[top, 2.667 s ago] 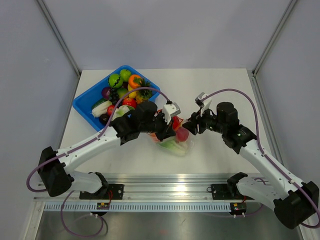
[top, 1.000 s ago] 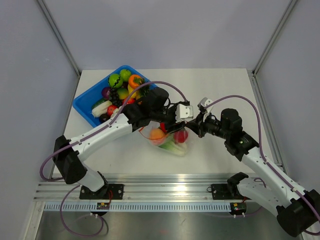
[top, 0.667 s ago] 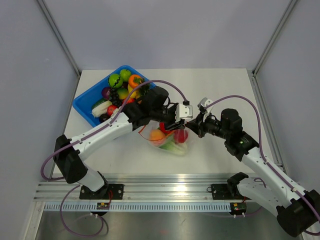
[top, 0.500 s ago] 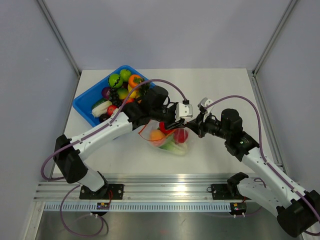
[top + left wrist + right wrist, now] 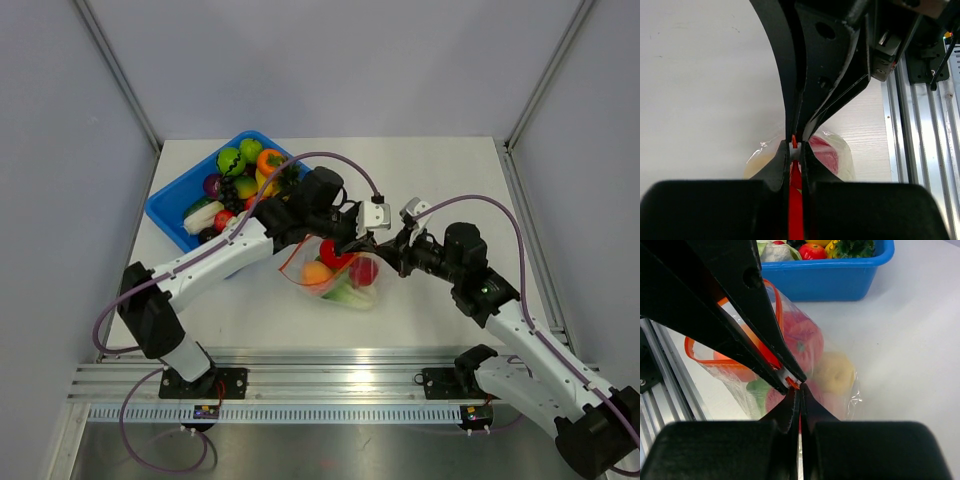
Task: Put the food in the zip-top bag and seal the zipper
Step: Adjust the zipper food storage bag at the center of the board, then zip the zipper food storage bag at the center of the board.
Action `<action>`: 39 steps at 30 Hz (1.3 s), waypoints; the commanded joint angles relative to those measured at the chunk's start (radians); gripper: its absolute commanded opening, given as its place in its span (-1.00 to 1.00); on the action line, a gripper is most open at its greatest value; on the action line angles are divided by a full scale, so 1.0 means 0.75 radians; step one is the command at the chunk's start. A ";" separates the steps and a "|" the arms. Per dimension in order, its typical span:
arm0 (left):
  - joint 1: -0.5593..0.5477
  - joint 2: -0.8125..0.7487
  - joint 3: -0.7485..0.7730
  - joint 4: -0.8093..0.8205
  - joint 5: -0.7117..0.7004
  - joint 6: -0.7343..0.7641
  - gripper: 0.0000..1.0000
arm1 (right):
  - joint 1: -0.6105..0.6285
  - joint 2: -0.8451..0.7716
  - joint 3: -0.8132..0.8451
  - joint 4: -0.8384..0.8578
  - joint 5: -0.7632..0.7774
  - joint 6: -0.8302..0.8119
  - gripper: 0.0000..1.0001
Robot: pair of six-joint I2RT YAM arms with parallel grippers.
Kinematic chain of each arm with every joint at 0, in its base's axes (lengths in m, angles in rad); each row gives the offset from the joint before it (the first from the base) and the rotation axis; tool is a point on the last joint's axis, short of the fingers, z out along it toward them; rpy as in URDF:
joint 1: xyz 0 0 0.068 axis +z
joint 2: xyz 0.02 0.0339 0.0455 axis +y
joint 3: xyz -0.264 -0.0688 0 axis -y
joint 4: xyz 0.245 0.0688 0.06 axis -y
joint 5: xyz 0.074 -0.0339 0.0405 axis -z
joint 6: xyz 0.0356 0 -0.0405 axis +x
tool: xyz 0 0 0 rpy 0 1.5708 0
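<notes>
Left claw and right claw pinch one zipper.

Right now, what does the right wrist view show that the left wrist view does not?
Only right wrist: the blue bin, and the zipper standing in an open loop. Both: the metal rail, the zip-top bag with red food inside, and the left gripper and right gripper shut on the zipper's end.

The bag is clear, its zipper red-orange. Inside show an orange piece, a red piece, a green piece and a pale yellow piece. The bin is blue; the table is white.
</notes>
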 commanded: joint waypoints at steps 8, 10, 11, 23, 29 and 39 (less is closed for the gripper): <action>0.027 0.029 0.042 -0.050 0.115 -0.005 -1.00 | -0.004 -0.117 -0.029 0.145 0.275 0.128 -1.00; 0.036 0.033 0.044 -0.067 0.123 -0.005 -1.00 | -0.004 -0.123 -0.033 0.143 0.314 0.136 -1.00; 0.040 0.033 0.042 -0.073 0.125 -0.001 -1.00 | -0.004 -0.123 -0.035 0.145 0.326 0.150 -1.00; 0.134 -0.007 -0.054 -0.095 0.147 -0.046 -1.00 | -0.004 -0.123 -0.021 0.085 0.572 0.191 -1.00; 0.183 -0.071 -0.156 -0.053 0.147 -0.101 -1.00 | -0.004 -0.111 -0.014 0.081 0.700 0.214 -1.00; 0.228 -0.253 -0.371 0.011 0.059 -0.169 -1.00 | -0.004 -0.103 -0.010 0.044 0.774 0.240 -1.00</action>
